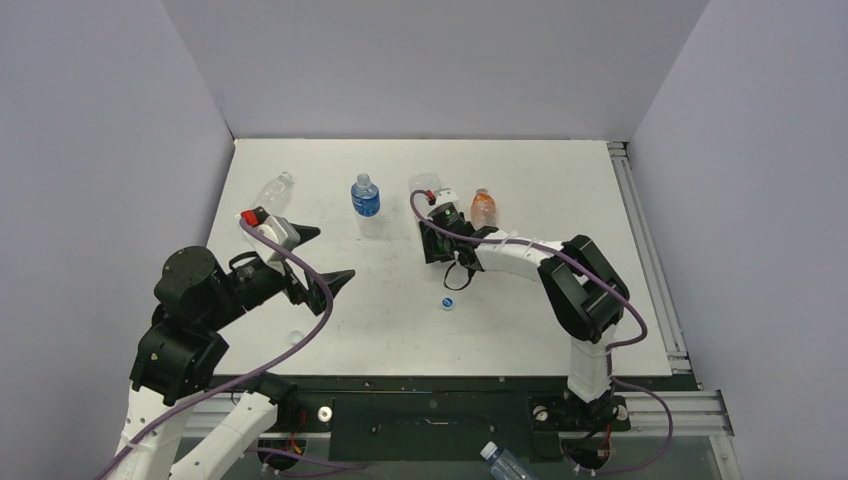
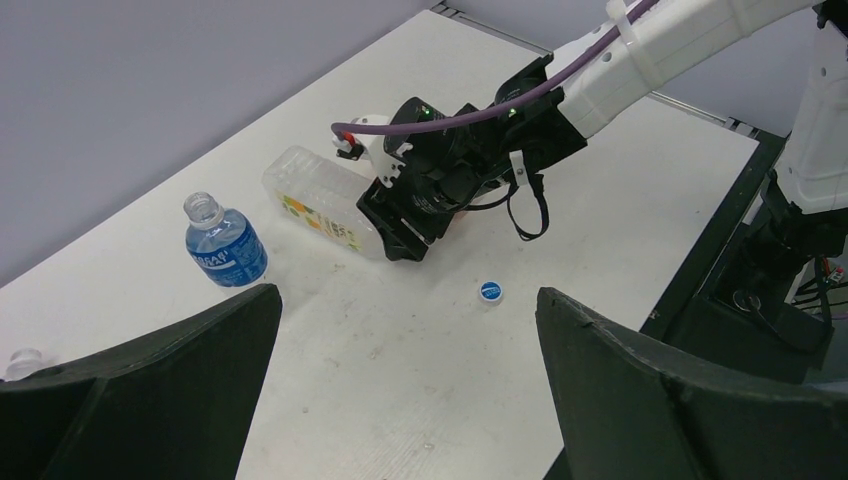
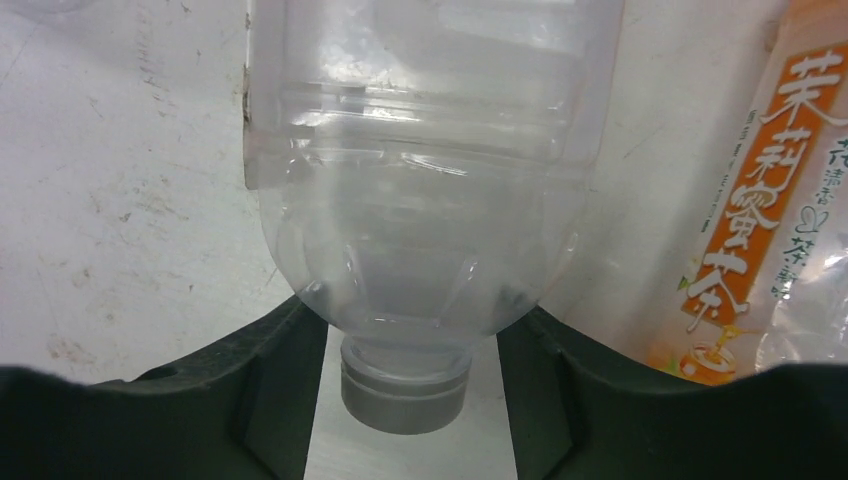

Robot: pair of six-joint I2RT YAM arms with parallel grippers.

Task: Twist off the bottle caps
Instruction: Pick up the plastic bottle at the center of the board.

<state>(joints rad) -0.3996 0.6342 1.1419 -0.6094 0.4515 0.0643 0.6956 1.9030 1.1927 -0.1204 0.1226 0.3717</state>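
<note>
The clear bottle (image 3: 420, 150) lay on the bench (image 3: 120, 200), its long axis running away from the right tool (image 3: 410, 312), its pale cap (image 3: 405, 395) pointing back between the jaws; those stood half-open, a gap either side of the cap, tips at the bottle's shoulder; the left tool (image 2: 407, 295) hung wide open, empty; a blue cap (image 2: 491, 291) lay loose, flat on the bench; the bottle's base was cut off
</note>
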